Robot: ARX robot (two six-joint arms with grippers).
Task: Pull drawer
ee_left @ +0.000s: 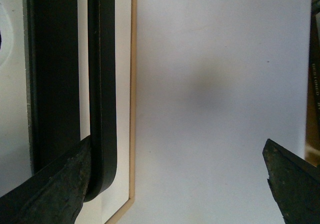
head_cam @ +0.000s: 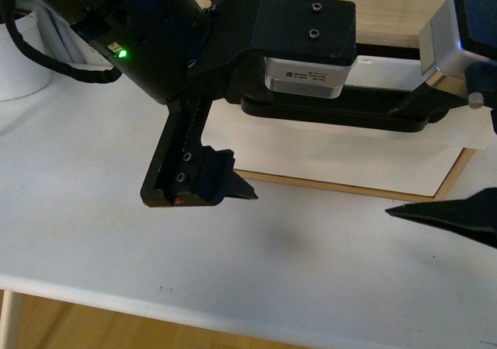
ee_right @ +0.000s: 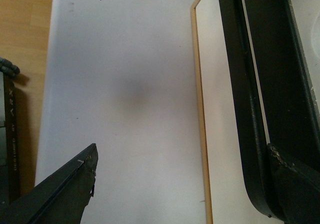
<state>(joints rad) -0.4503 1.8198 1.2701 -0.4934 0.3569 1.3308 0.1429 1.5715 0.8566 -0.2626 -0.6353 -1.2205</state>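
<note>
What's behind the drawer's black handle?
A thin strip of white drawer front shows behind the handle. At its ends, one finger of the left claw and one of the right claw cover what lies behind. Both claws are open.

- White-fronted drawer [head_cam: 349,158], pale wood edging.
- Matte black bar handle [head_cam: 334,114].
- Plain white desk [head_cam: 116,232].
- Black left tool [ee_left: 177,149] and right tool [ee_right: 182,154], grey scuffs on fingers [ee_left: 55,194].
- Green light [head_cam: 122,53] on black left arm [head_cam: 155,30].
- Honey-toned wood floor [head_cam: 116,329].

Bright even light, white table [head_cam: 93,232] nearly washed out, soft grey shadow smudge mid-frame in both wrist views, front view blown out at 9 o'clock.
</note>
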